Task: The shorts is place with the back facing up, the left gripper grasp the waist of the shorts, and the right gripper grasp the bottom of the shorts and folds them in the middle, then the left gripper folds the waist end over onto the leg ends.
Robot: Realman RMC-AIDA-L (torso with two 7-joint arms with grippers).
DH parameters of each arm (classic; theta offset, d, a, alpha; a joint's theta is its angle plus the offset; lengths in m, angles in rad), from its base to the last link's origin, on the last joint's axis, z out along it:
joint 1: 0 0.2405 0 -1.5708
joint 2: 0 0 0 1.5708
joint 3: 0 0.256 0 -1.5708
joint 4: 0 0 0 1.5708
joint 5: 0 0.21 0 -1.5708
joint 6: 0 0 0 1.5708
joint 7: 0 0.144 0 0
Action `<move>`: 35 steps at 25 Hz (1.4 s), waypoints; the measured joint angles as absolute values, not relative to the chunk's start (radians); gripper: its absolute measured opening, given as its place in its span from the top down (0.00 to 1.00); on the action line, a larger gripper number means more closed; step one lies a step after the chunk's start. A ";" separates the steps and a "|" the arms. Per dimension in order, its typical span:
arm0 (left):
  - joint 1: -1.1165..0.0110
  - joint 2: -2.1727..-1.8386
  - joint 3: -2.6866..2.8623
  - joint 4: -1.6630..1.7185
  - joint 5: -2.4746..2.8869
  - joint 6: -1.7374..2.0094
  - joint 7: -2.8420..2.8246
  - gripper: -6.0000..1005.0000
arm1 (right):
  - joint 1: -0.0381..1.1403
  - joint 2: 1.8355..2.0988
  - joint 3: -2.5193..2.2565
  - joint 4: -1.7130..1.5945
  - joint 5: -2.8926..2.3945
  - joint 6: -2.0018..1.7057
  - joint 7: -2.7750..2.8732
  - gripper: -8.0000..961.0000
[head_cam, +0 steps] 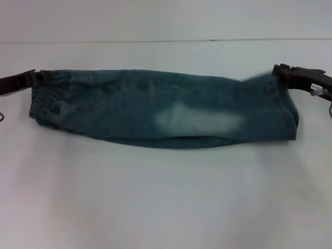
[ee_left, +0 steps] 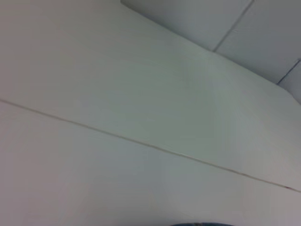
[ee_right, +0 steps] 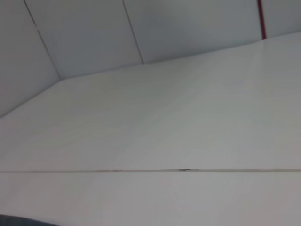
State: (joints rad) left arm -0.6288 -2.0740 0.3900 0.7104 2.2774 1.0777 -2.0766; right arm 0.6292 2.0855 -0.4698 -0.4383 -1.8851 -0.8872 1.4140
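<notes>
Already folded lengthwise, denim shorts on tabletop | soft, limp, moderately heavy | left pincer clamps waist; right pincer clamps leg hem.

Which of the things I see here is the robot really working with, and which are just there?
In the job:
denim shorts
left hand, at the waist end
right hand, at the leg end

Just there:
white table
</notes>
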 joint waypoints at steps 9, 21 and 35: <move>-0.589 -2.110 0.392 0.768 2.203 1.029 -2.029 0.71 | 0.638 2.084 -0.476 -0.425 -1.885 -0.890 1.427 0.66; -0.513 -2.061 0.397 0.821 2.199 1.232 -2.010 0.30 | 0.588 2.009 -0.489 -0.508 -1.906 -1.389 1.544 0.25; -0.496 -2.052 0.458 0.887 2.350 1.222 -1.933 0.06 | 0.566 1.948 -0.656 -0.633 -2.017 -1.881 1.706 0.19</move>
